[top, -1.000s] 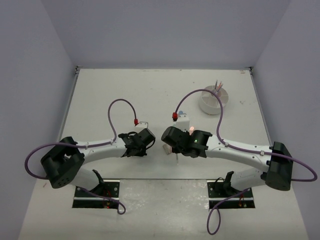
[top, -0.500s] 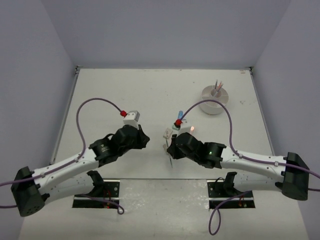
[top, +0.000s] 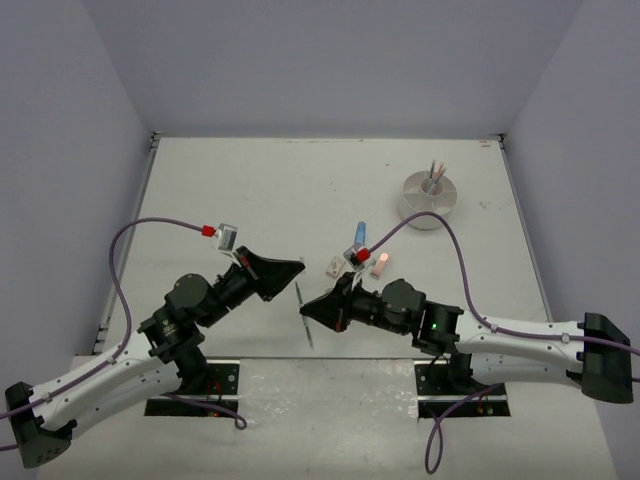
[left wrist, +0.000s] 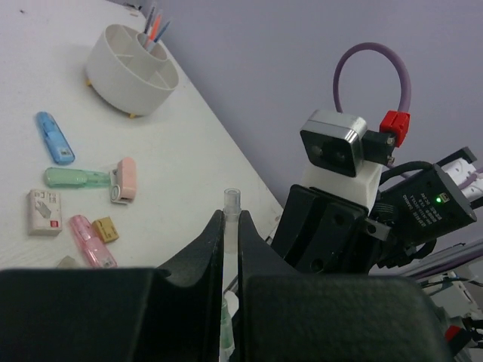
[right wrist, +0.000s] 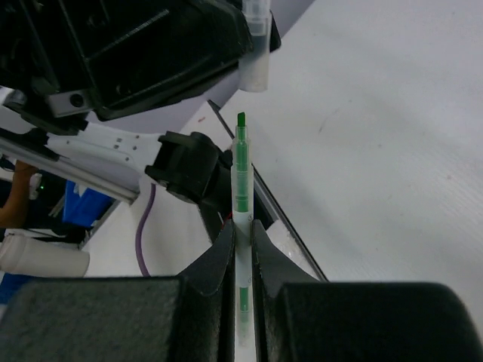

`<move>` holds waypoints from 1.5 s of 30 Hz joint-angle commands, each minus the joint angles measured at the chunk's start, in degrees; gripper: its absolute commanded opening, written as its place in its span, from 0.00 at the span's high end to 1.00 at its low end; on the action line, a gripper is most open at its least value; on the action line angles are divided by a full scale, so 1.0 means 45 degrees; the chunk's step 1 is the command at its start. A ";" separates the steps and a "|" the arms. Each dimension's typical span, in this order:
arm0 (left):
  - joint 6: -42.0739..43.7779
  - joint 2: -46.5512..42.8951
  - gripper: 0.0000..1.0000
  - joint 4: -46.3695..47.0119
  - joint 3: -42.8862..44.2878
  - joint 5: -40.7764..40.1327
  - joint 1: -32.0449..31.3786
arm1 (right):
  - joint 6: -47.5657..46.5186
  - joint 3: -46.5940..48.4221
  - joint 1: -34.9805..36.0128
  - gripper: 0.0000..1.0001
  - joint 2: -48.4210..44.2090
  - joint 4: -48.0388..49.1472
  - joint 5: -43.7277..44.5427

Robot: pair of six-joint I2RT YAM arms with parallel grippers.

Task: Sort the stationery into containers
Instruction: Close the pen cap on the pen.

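Pen point(right wrist: 241, 162) gripped by right end effector point(right wrist: 242, 226), half-hidden cap point(left wrist: 231, 199) pinched by left end effector point(left wrist: 231, 219)

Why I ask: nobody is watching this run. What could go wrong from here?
The tip of the green pen looks slightly offset from the clear cap, so it may miss or smear. Both the right gripper and left gripper pinch thin pieces above the table; either could slip and drop.
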 commanded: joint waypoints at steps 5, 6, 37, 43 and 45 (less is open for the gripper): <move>-0.0290 -0.0320 1.00 0.1041 -0.0140 0.0429 -0.0020 | -0.0293 0.0042 0.0148 1.00 -0.0540 0.1027 0.0709; -0.0294 -0.0298 1.00 0.1060 -0.0140 0.0429 -0.0024 | -0.0277 0.0061 0.0144 1.00 -0.0581 0.0966 0.0806; -0.0226 -0.0192 1.00 0.0982 0.0048 0.0028 -0.0020 | -0.0321 0.0077 0.0163 1.00 -0.0780 0.0258 0.0598; -0.0096 0.0008 1.00 0.0862 0.0213 0.0058 -0.0020 | -0.0316 0.0097 0.0167 1.00 -0.0864 0.0277 0.0550; -0.0115 -0.0011 1.00 0.0881 0.0096 0.0054 -0.0020 | -0.0316 0.0116 0.0187 1.00 -0.0989 0.0252 0.0569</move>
